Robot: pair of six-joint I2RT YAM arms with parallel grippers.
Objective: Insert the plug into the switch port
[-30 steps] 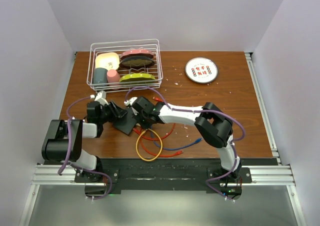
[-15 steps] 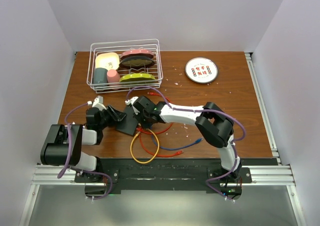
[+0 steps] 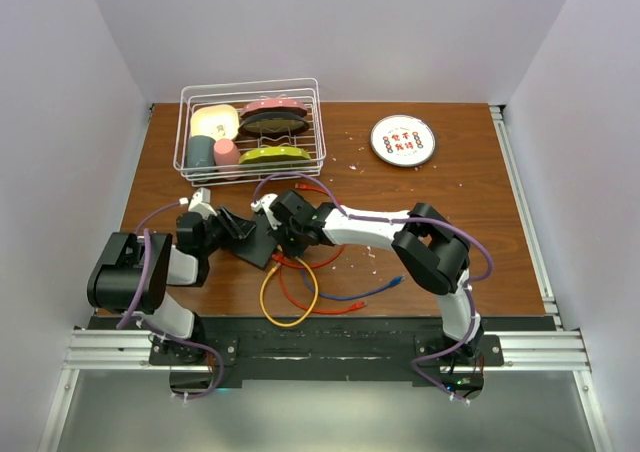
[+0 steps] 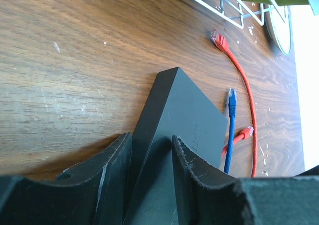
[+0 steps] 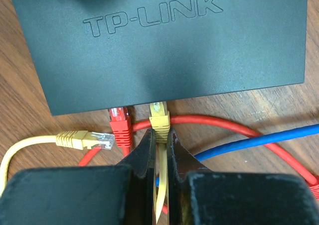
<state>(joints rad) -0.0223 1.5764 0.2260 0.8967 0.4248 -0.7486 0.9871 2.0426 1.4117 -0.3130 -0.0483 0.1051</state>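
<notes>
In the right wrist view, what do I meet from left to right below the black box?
Loose yellow plastic plug, red plastic plug, second yellow plug in the right gripper, blue round cable.

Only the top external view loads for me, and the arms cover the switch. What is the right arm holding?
Observer: The right fingers pinch a yellow cable just behind its plug.
Operator: Is it plugged in?
Observer: The tip meets the edge of the switch, beside a red plug; depth unclear.
Operator: And the left arm?
Observer: The left fingers clamp the switch, one on each face.
</notes>
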